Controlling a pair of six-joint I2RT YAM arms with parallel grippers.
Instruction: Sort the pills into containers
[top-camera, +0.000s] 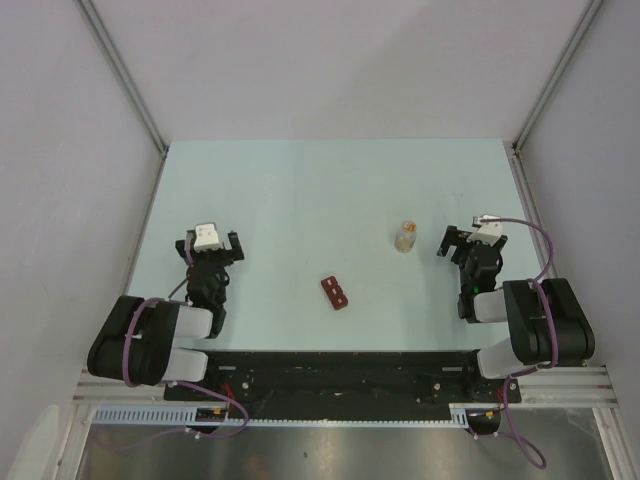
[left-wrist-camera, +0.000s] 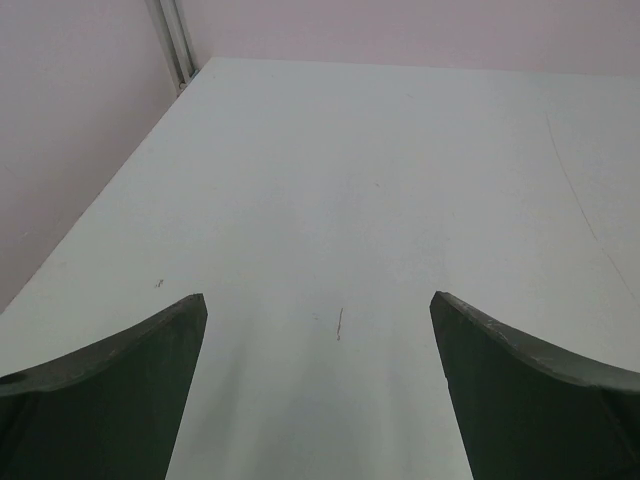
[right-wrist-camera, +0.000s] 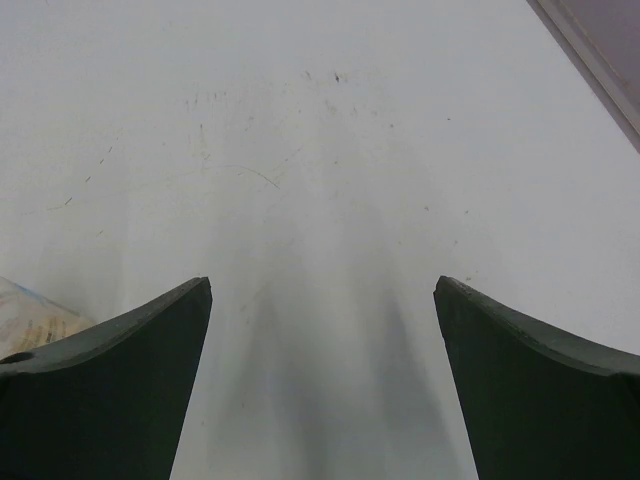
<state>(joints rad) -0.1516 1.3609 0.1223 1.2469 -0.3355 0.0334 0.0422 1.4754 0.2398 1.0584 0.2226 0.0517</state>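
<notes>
While gaping wide and holding nothing: left gripper (top-camera: 212, 243), right gripper (top-camera: 470, 240) | small dark red rectangular pill box (top-camera: 335, 292) between both, well apart | tiny orange-tan pills (top-camera: 404, 243) seemingly inside small clear round bottle (top-camera: 405, 233) near right gripper's inner side | likely light, slippery; take bottle by body

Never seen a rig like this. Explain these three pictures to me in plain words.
These are two robot arms bolted to the near edge of a pale table. The top view looks down from above and behind them: the left gripper is on the left, the right gripper on the right. The other two come from cameras on each wrist; the dark shapes at the bottom corners are that gripper's own fingers, spread wide. On the table lie a small dark red pill box and, farther back, a small clear bottle with something orange-tan inside. Both grippers are open and hold nothing.
</notes>
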